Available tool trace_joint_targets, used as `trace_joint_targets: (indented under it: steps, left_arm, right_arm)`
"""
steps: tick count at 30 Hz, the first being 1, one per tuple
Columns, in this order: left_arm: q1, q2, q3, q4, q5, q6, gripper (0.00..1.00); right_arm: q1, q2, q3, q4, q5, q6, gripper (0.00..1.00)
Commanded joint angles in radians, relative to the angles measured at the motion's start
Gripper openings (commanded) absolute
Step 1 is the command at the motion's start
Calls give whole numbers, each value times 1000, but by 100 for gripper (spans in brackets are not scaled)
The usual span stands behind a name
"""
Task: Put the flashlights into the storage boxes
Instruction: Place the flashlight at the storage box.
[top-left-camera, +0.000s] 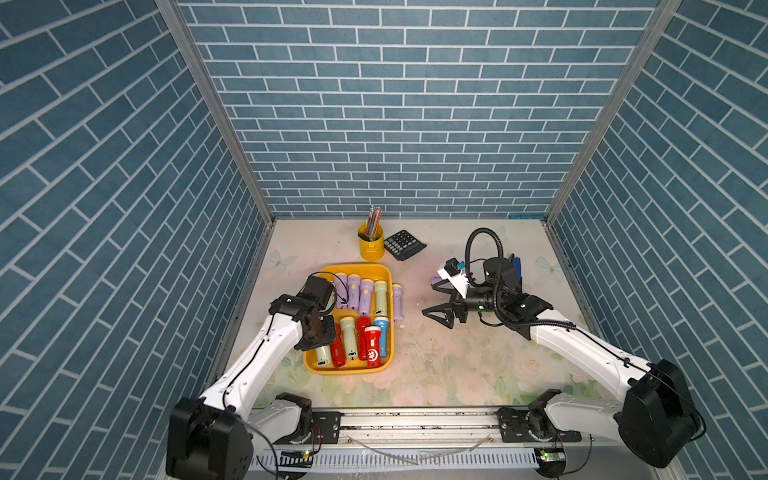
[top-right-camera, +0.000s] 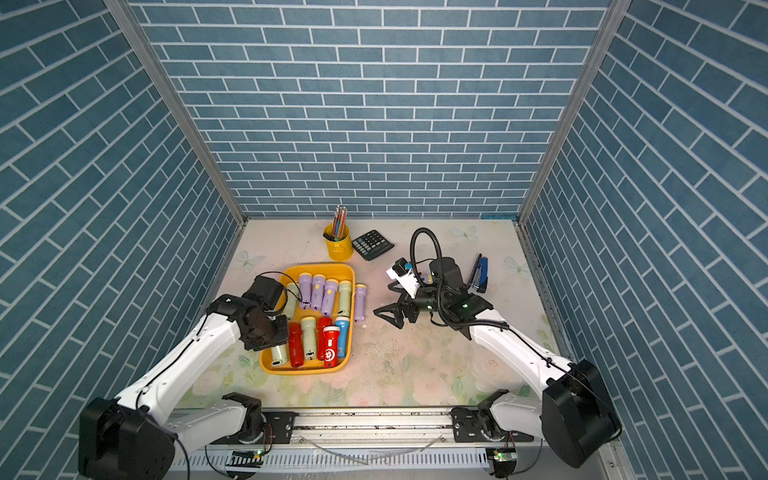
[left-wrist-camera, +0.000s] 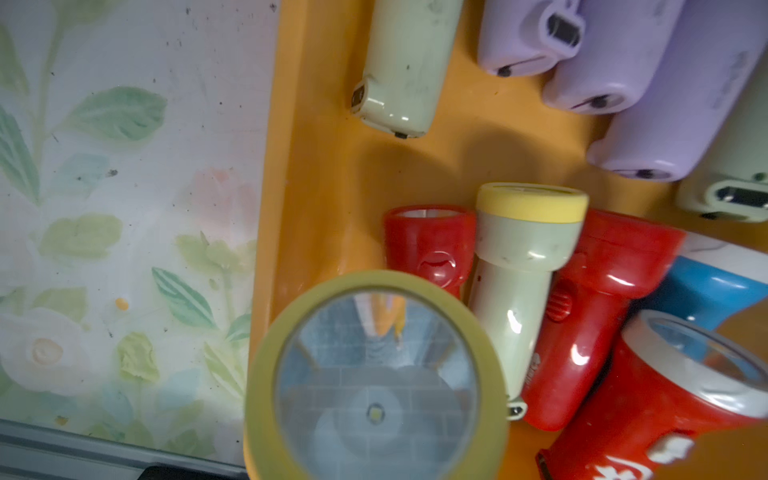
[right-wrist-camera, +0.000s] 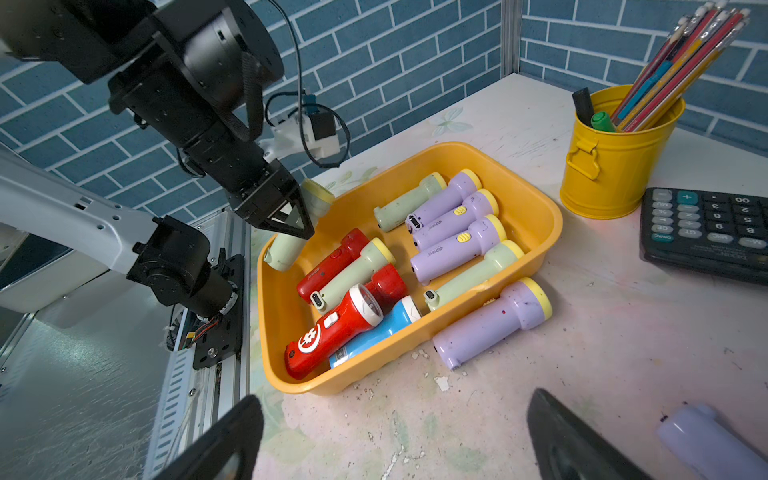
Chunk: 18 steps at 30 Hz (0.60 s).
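The orange-yellow storage box (top-left-camera: 349, 371) (right-wrist-camera: 374, 365) holds several flashlights: lilac ones (top-left-camera: 359, 293) and pale green ones in the far row, red ones and a blue one (top-left-camera: 381, 332) nearer. My left gripper (top-left-camera: 322, 340) (right-wrist-camera: 303, 224) is shut on a pale green flashlight (top-left-camera: 323, 355) (right-wrist-camera: 286, 247), tilted over the box's left wall; its lens (left-wrist-camera: 374, 382) shows in the lower middle of the left wrist view. One lilac flashlight (top-left-camera: 397, 301) (right-wrist-camera: 494, 322) lies on the table against the box's right wall. Another lilac flashlight (right-wrist-camera: 706, 440) lies beside my right gripper (top-left-camera: 440, 313) (right-wrist-camera: 399, 449), which is open and empty above the table.
A yellow pencil cup (top-left-camera: 370, 245) and a black calculator (top-left-camera: 404, 244) stand behind the box. A blue-black stapler (top-right-camera: 478, 274) lies behind the right arm. The metal rail (top-left-camera: 415, 419) runs along the table's front edge, and brick-patterned walls close in three sides.
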<state>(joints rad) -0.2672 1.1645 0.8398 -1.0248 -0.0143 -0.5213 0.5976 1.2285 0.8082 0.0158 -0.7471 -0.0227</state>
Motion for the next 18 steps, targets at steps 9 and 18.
trace_joint_targets:
  steps: [9, 18]
  left_arm:
    - [20, 150, 51, -64, -45, 28, 34]
    - [20, 127, 133, -157, -70, 37, 49]
  right_arm:
    - [4, -7, -39, -8, 6, -10, 99]
    - [4, 8, -15, -38, 10, -33, 99]
